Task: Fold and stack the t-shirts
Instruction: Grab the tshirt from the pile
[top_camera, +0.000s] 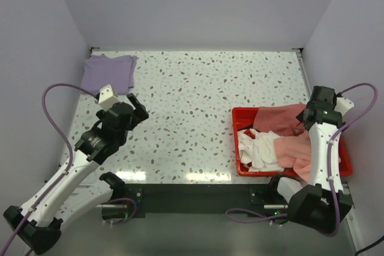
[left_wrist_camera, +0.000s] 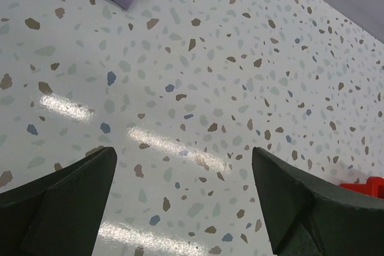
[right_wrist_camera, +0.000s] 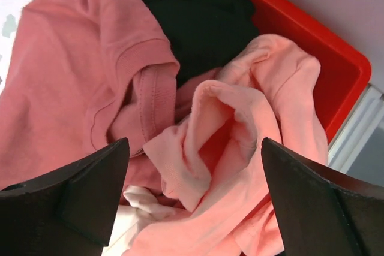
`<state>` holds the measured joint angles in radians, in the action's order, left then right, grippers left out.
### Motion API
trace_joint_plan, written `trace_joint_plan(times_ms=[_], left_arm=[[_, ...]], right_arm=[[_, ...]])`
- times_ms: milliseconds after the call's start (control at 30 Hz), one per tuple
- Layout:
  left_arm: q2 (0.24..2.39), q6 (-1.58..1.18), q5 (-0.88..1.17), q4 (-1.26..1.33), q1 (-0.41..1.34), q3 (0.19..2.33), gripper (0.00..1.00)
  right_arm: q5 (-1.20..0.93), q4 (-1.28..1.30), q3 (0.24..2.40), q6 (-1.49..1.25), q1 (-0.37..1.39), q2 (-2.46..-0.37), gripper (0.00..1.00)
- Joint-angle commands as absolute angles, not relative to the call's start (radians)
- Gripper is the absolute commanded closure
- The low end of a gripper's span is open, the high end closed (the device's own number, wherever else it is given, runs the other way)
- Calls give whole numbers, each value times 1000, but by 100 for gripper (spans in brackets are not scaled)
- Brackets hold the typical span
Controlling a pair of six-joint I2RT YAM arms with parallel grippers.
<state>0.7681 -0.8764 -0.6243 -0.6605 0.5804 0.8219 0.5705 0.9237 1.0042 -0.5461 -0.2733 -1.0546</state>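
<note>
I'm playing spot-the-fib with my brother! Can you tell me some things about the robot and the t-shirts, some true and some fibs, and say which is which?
1. The purple t-shirt lies in the red bin. False: it lies flat at the far left corner of the table, apart from the bin.
2. The right gripper is open above the bin. True.
3. The left gripper holds a shirt. False: it is open and empty, over bare table.
4. A black t-shirt is in the bin. True.
</note>
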Motion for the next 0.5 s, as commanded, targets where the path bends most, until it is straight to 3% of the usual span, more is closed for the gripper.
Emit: trace_joint_plan(times_ms=[0, 133, 233, 433, 467], left_arm=[[778, -833, -591, -588, 581, 818, 0], [798, -828, -569, -587, 583, 821, 0], [798, -827, -563, -592, 581, 821, 0], [773, -833, -566, -583, 581, 802, 0], [773, -831, -566, -584, 583, 802, 0]], right_arm=[[424, 881, 970, -520, -340, -1032, 7], [376, 861, 945, -520, -356, -1040, 19], [365, 847, 949, -517, -357, -1037, 40], [356, 865, 982, -503, -356, -990, 100], [359, 870, 989, -499, -356, -985, 100]])
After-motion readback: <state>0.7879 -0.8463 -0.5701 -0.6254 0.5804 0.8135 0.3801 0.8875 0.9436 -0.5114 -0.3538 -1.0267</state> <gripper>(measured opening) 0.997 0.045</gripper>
